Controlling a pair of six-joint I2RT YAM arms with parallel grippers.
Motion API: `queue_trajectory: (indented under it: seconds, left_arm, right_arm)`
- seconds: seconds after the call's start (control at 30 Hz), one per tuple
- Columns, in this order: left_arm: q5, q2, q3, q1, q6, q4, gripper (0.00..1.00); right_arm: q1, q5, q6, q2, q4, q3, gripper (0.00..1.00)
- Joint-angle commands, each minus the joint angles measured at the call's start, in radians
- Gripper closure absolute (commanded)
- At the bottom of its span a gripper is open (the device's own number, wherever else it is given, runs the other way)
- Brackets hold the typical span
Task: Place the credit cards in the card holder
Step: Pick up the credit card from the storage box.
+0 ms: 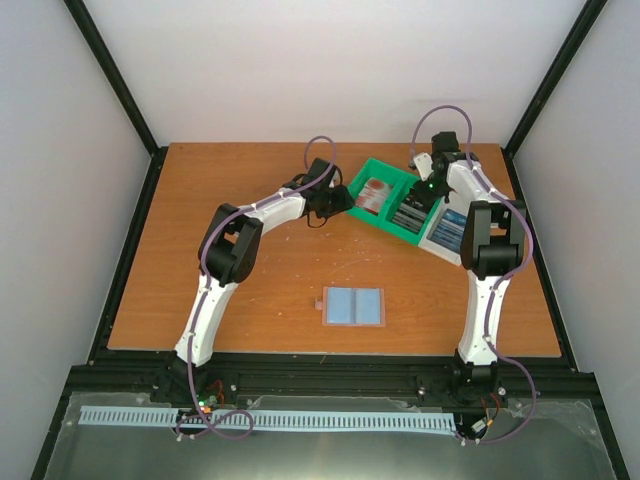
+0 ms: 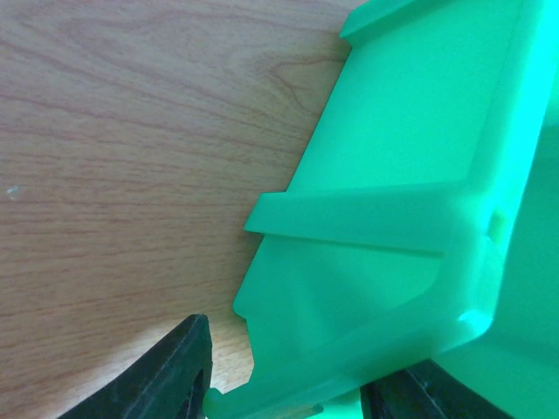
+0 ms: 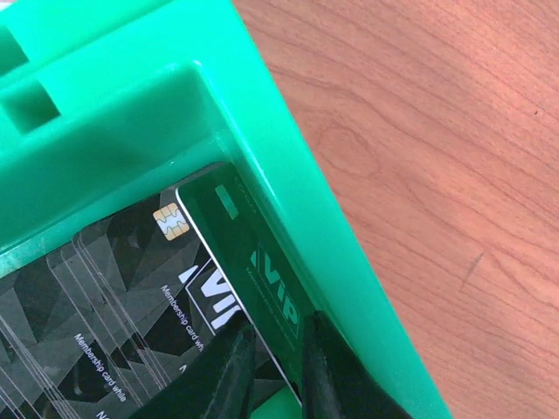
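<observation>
Going left to right: the left arm is stretched low across the brown wooden desk with its elbow bent. The left hand is clamped at a medium width on the left wall of the green plastic compartment tray, and it looks like it's bracing it.

In the middle of the desk, nearer the arm bases, the tan-pink folding card holder lies open and flat. Its grey-blue inside faces up and its long axis runs left-right.

Over on the right, the arm is folded up tall with the wrist pointing down into the tray's middle compartment. The right hand is narrow, still slightly open around one dark green VIP credit card. The card is tipped up against the tray wall, beside the stack of dark grey-teal cards.

What matters next, imo: the holder is well apart from that hand, toward the bases and to its left. So the card has to clear the wall first, then head that way. The left hand is a bit nearer, but it's busy.
</observation>
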Motion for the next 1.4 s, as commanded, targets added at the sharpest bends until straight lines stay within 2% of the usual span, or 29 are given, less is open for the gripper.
queue_trajectory:
  seconds: [0.0,0.27,0.47,0.6,0.73,0.8,1.17,1.37]
  left_arm:
    - [-0.037,0.057,-0.04,0.02,0.041,-0.174,0.54]
    - [-0.037,0.057,-0.038,0.02,0.043,-0.172,0.54]
    - [-0.033,0.057,-0.035,0.02,0.044,-0.171,0.54]
    - [-0.027,0.059,-0.033,0.02,0.045,-0.17,0.54]
    - [-0.018,0.06,-0.02,0.02,0.05,-0.169,0.54]
    - [-0.011,0.059,-0.011,0.021,0.057,-0.172,0.54]
    - [0.088,-0.018,-0.014,0.021,0.116,-0.126,0.38]
    - [0.103,-0.119,-0.079,0.018,0.119,-0.086,0.31]
  right_arm:
    - [-0.027,0.074,-0.026,-0.023,0.067,-0.024,0.81]
    - [-0.005,0.062,-0.049,0.016,0.081,-0.028,0.73]
    - [0.008,0.106,-0.046,0.041,0.121,-0.026,0.84]
    - [0.012,0.093,-0.063,0.024,0.131,-0.036,0.85]
    - [0.02,0.082,-0.088,-0.009,0.152,-0.063,0.97]
    - [0.024,0.082,-0.095,-0.031,0.153,-0.069,0.97]
    - [0.066,0.088,-0.128,-0.254,0.09,-0.127,0.97]
    - [0.072,-0.003,-0.026,-0.385,-0.004,-0.141,0.97]
